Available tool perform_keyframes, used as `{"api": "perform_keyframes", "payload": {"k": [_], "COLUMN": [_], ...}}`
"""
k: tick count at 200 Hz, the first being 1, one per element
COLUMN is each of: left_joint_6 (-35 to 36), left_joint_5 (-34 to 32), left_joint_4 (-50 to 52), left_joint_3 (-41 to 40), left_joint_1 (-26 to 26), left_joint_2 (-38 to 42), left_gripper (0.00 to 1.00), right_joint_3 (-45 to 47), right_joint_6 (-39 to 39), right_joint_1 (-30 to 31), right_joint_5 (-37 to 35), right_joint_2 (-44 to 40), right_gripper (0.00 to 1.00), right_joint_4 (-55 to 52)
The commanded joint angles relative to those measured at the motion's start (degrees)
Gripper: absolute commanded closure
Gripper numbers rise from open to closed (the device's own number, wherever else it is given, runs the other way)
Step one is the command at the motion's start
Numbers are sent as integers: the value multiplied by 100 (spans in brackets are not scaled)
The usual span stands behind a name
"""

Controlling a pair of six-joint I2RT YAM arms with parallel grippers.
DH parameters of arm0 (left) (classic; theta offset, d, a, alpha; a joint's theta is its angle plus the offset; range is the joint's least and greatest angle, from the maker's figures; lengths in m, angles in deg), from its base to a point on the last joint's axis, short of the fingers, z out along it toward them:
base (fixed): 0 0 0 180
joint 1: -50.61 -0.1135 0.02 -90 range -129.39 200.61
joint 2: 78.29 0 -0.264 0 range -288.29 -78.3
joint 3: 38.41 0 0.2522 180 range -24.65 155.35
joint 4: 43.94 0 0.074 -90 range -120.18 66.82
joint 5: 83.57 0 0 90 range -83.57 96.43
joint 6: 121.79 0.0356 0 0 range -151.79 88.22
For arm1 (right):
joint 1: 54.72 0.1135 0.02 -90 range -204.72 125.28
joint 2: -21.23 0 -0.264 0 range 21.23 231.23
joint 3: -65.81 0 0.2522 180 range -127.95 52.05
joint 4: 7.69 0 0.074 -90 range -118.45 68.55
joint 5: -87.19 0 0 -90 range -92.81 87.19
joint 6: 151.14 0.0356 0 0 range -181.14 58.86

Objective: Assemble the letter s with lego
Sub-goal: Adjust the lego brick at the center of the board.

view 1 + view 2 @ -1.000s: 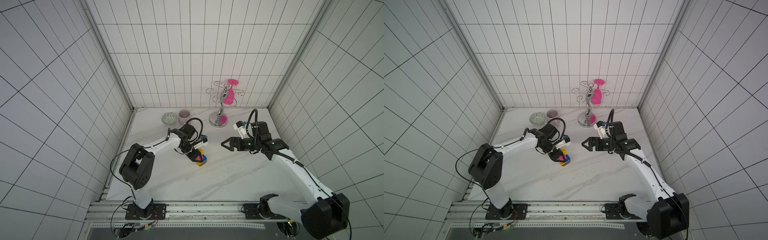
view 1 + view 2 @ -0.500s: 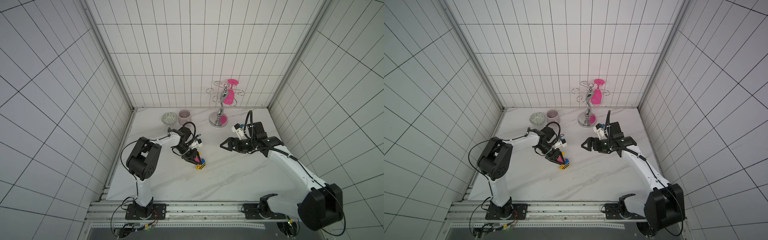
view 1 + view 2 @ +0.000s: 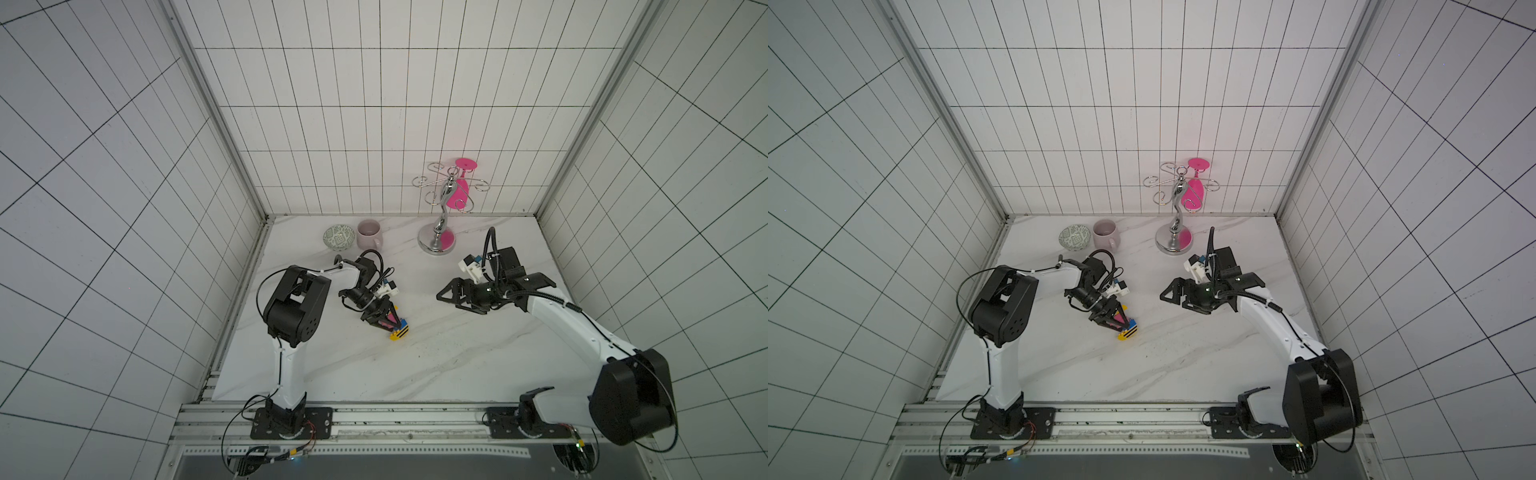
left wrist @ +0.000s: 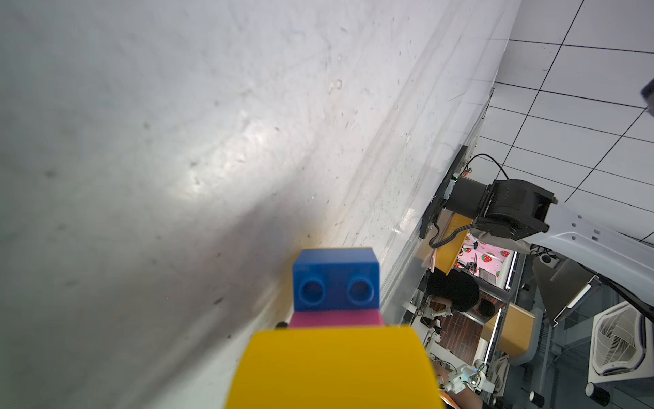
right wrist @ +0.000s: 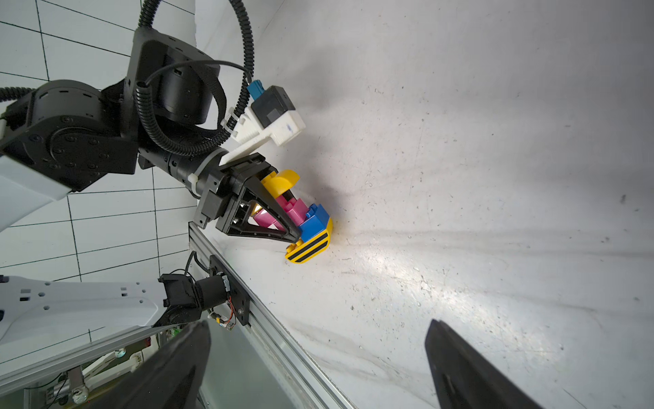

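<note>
The lego is joined into one cluster (image 3: pixel 398 329) (image 3: pixel 1128 330), the letter s: a plain yellow end, pink bricks, a blue brick (image 4: pixel 336 279) and a black-striped yellow end (image 5: pixel 311 246). My left gripper (image 3: pixel 384 320) (image 5: pixel 283 219) is shut on the pink middle. It holds the cluster tilted, with the striped end down on the white marble table (image 3: pixel 436 365). In the left wrist view the near yellow brick (image 4: pixel 332 368) hides the fingers. My right gripper (image 3: pixel 445 297) (image 5: pixel 316 327) hangs open and empty to the right of the cluster, apart from it.
At the back stand a patterned bowl (image 3: pixel 339 237), a pale pink mug (image 3: pixel 369 232) and a silver rack (image 3: pixel 440 232) with a pink glass (image 3: pixel 459 189) hanging on it. An aluminium rail (image 3: pixel 374 409) runs along the table's front edge. Tiled walls close three sides.
My left gripper has carried the cluster a little toward the front and down onto the table, and the left arm has folded. The right gripper has shifted slightly and stays open.
</note>
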Motion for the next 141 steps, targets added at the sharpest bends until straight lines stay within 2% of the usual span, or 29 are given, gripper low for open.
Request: {"api": "perform_keyframes", "payload": {"k": [1, 58, 112, 141], "left_joint_6": [-113, -184, -195, -186], "left_joint_5": [130, 250, 299, 291], "left_joint_4": [-15, -51, -97, -94], "left_joint_3": [144, 190, 169, 162], "left_joint_1": [-109, -195, -196, -205], "left_joint_2": [-124, -223, -218, -242], "left_gripper": [66, 65, 58, 57], "right_joint_3": [216, 181, 254, 252], "right_joint_6": [142, 50, -28, -64], "right_joint_1": [-33, -34, -32, -32], "right_joint_5": [230, 265, 252, 235], "right_joint_2": [230, 383, 343, 294], "right_gripper": [1, 2, 1, 2], "right_joint_4": [134, 156, 138, 112]}}
